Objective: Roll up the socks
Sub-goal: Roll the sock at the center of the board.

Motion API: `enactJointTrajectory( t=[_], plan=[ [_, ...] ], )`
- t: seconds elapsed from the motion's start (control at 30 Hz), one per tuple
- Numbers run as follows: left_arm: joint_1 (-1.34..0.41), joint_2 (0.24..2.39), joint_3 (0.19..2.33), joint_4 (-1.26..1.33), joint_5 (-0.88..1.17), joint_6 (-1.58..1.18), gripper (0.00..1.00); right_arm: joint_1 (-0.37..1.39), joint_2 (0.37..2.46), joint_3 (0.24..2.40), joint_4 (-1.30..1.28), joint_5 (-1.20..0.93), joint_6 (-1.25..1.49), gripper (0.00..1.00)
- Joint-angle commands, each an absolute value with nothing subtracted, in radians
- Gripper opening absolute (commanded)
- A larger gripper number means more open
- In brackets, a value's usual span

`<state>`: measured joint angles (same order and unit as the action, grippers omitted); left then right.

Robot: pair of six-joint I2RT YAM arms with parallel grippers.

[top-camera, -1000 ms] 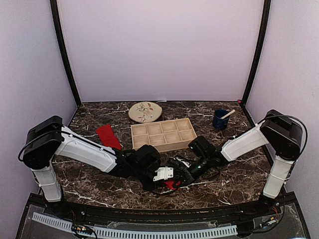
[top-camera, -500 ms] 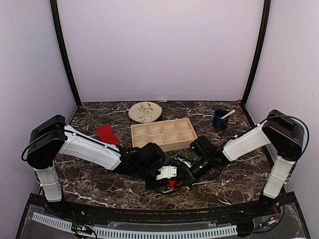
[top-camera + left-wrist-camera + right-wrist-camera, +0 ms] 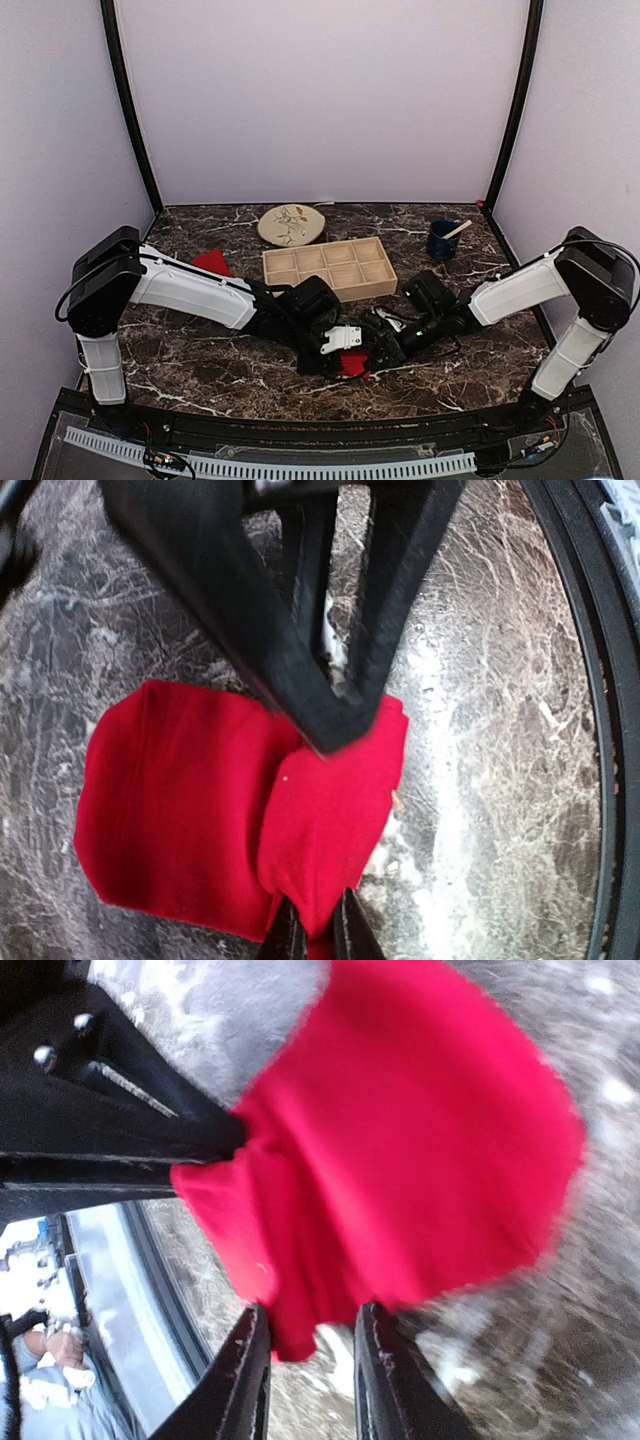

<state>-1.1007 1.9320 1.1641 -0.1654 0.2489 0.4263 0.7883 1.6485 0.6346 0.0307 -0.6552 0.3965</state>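
Found the folded red sock (image 3: 352,363) front-centre on the worktop (image 3: 200,360), wedged right between both hands: clamped at one edge by the left hand (image 3: 312,930), straddled at the opposite corner by the right hand (image 3: 312,1315), spread apart.

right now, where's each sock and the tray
near sock (image 3: 180,800), left wrist view, its flat folded middle
far sock (image 3: 212,262), top view, its visible part
tray (image 3: 365,288), top view, its front wall

Robotics laboratory test cell: plain lilac panels (image 3: 320,100), black corner posts (image 3: 130,110) and a marble-patterned tabletop (image 3: 200,365) enclose two table-mounted robot arms (image 3: 190,290).
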Motion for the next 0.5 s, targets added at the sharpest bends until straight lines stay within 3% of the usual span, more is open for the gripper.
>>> enactJointTrajectory(
  t=[0.0,0.47],
  plan=[
    [-1.073,1.96,1.208,-0.354,0.361,0.385,0.0,0.758,1.601,0.586,0.024,-0.518,0.432,0.28],
    [-0.998,2.055,1.347,-0.558,0.595,0.335,0.0,0.762,1.358,0.467,0.08,-0.26,0.449,0.29]
  ],
)
